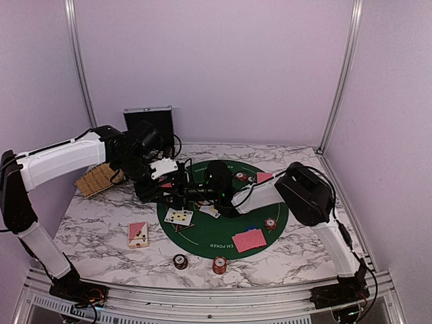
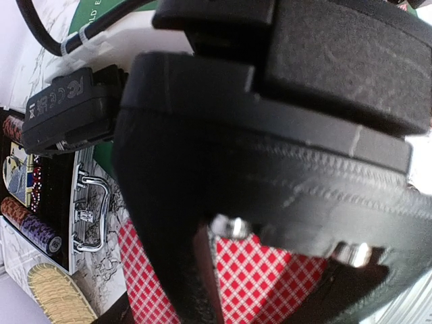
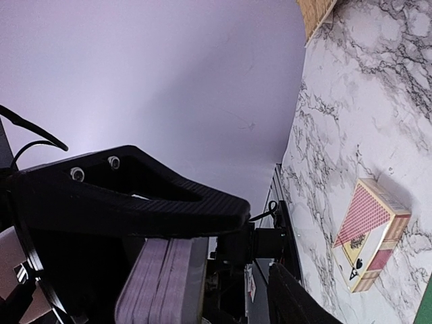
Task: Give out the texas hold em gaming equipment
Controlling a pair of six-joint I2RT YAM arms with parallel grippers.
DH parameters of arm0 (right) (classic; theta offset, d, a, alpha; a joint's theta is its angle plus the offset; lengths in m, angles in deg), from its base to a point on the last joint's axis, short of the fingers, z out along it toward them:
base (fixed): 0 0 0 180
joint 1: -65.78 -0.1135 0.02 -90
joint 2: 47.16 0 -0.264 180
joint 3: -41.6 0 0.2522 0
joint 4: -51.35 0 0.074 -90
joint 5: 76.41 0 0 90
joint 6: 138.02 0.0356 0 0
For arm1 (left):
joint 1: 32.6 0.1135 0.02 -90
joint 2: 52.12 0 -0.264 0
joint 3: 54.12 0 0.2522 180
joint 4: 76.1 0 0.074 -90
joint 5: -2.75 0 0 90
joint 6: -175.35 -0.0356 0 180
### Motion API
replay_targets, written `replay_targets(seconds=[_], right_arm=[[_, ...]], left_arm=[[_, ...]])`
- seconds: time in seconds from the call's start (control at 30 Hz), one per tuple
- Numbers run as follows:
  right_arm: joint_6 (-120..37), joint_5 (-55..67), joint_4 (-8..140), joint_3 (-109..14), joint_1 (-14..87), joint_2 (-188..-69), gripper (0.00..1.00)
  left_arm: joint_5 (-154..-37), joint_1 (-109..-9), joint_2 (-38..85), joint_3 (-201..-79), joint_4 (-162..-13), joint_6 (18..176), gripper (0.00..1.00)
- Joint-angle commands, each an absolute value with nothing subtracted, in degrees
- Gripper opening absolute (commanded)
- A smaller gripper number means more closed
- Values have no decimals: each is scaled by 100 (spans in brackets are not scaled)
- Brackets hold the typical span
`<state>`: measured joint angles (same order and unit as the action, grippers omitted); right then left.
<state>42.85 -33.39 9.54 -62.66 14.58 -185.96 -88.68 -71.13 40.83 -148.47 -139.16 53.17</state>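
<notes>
My left gripper (image 1: 157,192) is shut on a deck of red-backed playing cards (image 2: 277,277), held above the left edge of the green felt mat (image 1: 223,244). The right gripper (image 1: 194,194) meets it there. In the right wrist view the deck (image 3: 162,283) shows edge-on against the upper finger (image 3: 148,199), while the lower finger (image 3: 297,300) stands apart from it, so the jaws are open. On the mat lie face-up cards (image 1: 179,216), red-backed cards (image 1: 249,239), a poker chip (image 1: 271,223) and a blue marker (image 1: 251,228). Two chip stacks (image 1: 180,261) (image 1: 219,264) sit near the front edge.
A card box (image 1: 138,234) lies on the marble left of the mat, also seen in the right wrist view (image 3: 368,233). The open silver case (image 1: 148,121) stands at the back left, with chips inside (image 2: 30,223). A woven mat (image 1: 94,179) lies under the left arm.
</notes>
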Motion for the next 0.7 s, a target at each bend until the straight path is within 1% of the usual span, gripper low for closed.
replay_targets(seconds=[0.0, 0.53, 0.67], right_arm=[[4253, -3349, 973, -6009, 1617, -18509, 53], [4199, -3444, 671, -5254, 1945, -17950, 33], [4279, -3440, 502, -5125, 1972, -17849, 23]], left_arm=[[-8928, -7111, 4034, -14988, -13864, 5354, 0], [-8855, -7109, 4075, -14910, -13845, 5325, 0], [-8806, -7110, 4071, -14887, -13833, 5319, 0]])
